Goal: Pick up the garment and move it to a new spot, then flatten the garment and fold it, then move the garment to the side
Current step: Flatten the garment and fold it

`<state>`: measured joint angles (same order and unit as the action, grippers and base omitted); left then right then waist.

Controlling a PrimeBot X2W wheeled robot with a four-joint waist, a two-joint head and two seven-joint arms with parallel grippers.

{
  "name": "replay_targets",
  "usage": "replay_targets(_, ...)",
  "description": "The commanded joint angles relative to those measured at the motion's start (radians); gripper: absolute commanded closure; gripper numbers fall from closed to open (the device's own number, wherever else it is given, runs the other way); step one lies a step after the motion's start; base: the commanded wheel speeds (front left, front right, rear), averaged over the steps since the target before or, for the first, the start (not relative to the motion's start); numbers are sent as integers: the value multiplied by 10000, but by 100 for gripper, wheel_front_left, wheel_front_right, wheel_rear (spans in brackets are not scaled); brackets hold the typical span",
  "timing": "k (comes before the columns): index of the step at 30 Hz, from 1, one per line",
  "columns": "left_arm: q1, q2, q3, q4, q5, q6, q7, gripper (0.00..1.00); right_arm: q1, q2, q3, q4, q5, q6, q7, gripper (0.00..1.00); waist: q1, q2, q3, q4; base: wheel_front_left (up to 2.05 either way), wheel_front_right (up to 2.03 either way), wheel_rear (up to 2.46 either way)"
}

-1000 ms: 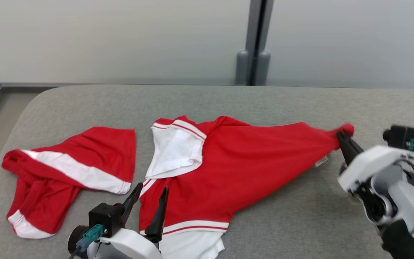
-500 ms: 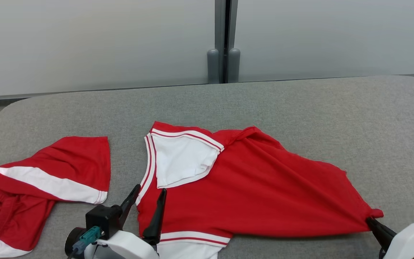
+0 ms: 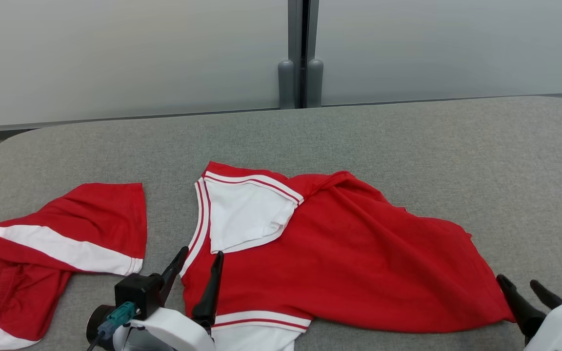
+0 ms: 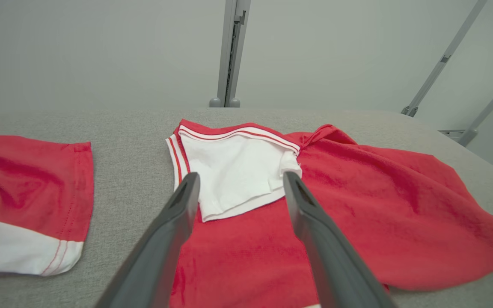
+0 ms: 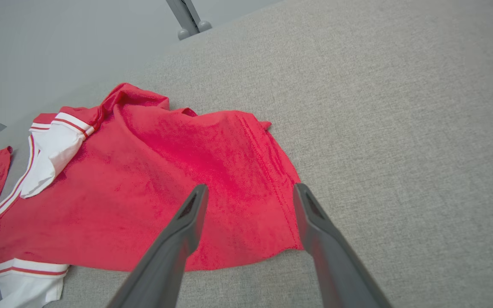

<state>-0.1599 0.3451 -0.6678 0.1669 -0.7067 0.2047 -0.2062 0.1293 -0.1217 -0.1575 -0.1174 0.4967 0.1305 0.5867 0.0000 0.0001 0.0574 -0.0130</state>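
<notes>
The garment [image 3: 339, 263] is a red shirt with white, red-striped sleeves, lying spread and wrinkled on the grey padded table [image 3: 408, 146]. One white sleeve [image 3: 247, 214] is folded over its upper left part. My left gripper [image 3: 198, 263] stands open at the shirt's near left edge, its fingers [image 4: 178, 214] reaching over the cloth and empty. My right gripper [image 3: 522, 287] is open at the shirt's near right corner [image 5: 289, 239], and its fingers [image 5: 310, 214] hold nothing. The same shirt [image 4: 357, 214] [image 5: 165, 188] lies flat in both wrist views.
A second red garment [image 3: 51, 243] with a white band lies crumpled at the table's left end. A grey post [image 3: 300, 53] and pale wall panels stand behind the table. The table's far and right parts are bare grey fabric.
My right gripper dragged the shirt's right corner toward the near edge, then opened and let it go. The corner now lies flat. The head camera shifted right; the left gripper stayed open.
</notes>
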Motion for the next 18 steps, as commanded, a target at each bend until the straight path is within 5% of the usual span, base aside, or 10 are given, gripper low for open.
replay_targets(1,-131,61,28,18,-48,-11,-16,0,-164,57,-183,-286,-3,6,-104,0,0,-1,-48,22,0,0,0)
replay_targets(11,14,43,115,32,-67,43,-200,0,-865,410,-397,-449,-617,4,-2791,0,0,-1,-350,347,0,0,0)
replay_targets(18,50,64,104,3,-117,51,-220,0,-666,614,-418,1413,-763,6,-2536,0,0,-1,-267,472,0,0,0)
